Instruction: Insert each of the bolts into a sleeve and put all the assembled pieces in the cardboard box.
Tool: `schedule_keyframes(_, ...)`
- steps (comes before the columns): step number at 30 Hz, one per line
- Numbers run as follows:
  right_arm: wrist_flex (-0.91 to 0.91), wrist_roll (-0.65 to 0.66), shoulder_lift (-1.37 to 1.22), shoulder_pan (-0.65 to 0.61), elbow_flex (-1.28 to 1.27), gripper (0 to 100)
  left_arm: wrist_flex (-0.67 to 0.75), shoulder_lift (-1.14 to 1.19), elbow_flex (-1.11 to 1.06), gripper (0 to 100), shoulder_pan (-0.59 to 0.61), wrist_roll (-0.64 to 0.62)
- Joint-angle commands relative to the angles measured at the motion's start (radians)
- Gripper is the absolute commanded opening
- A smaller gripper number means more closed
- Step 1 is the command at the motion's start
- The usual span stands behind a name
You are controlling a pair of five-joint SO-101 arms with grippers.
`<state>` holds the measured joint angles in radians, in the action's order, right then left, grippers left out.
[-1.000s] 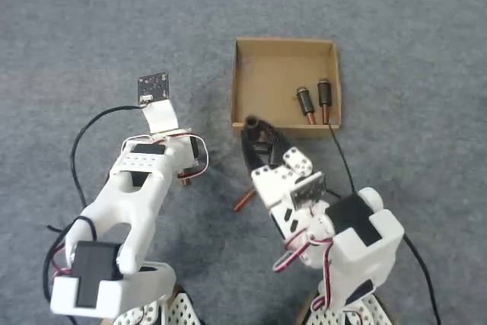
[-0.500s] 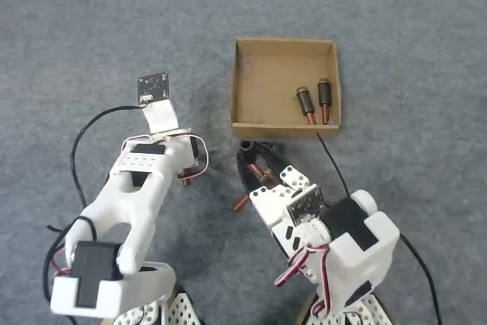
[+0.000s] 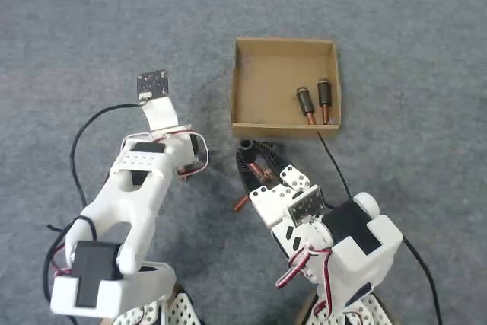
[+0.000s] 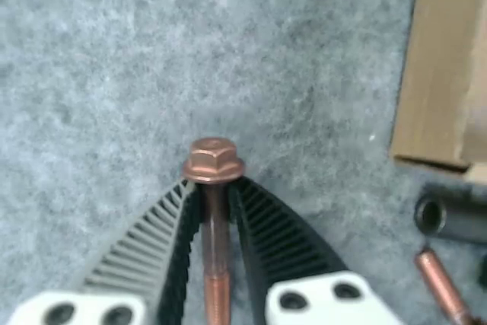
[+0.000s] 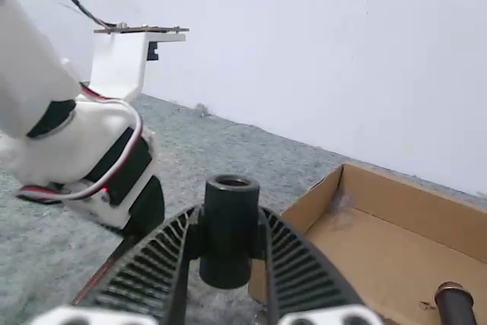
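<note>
Your left gripper [image 4: 214, 192] is clamping a copper hex bolt [image 4: 214, 164], and your right gripper [image 5: 228, 235] is pinching a black sleeve [image 5: 227, 207].

2 assembled pieces [image 3: 306, 102] in cardboard box [image 3: 285, 129], loose bolt [image 3: 242, 202] on carpet [image 3: 426, 74] before box

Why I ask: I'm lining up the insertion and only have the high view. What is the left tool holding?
Observer: The left tool is shut on a copper bolt, with the hex head poking out past the grip.
Operator: And the right tool?
Observer: The right tool clamps a black sleeve, with the sleeve's open end sticking out of the grip, unblocked.
</note>
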<state>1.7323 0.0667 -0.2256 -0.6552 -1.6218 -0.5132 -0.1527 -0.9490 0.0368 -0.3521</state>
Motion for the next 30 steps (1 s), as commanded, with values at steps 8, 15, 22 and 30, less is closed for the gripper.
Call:
schedule_keyframes(8, 0.025, 0.018, 0.048, 0.001, -0.026, 0.7, 0.029, -0.203, 0.179, 1, 0.005, -0.006)
schedule_keyframes(15, 0.025, 0.018, 0.048, 0.001, -0.029, 0.7, 0.031, -0.457, 0.14, 1, 0.003, -0.006)
schedule_keyframes(22, 0.025, 0.018, 0.048, 0.001, -0.029, 0.7, 0.031, -0.661, 0.015, 1, -0.121, -0.003)
schedule_keyframes(30, 0.025, 0.018, 0.048, 0.001, -0.029, 0.7, 0.032, -0.852, -0.116, 1, -0.311, -0.005)
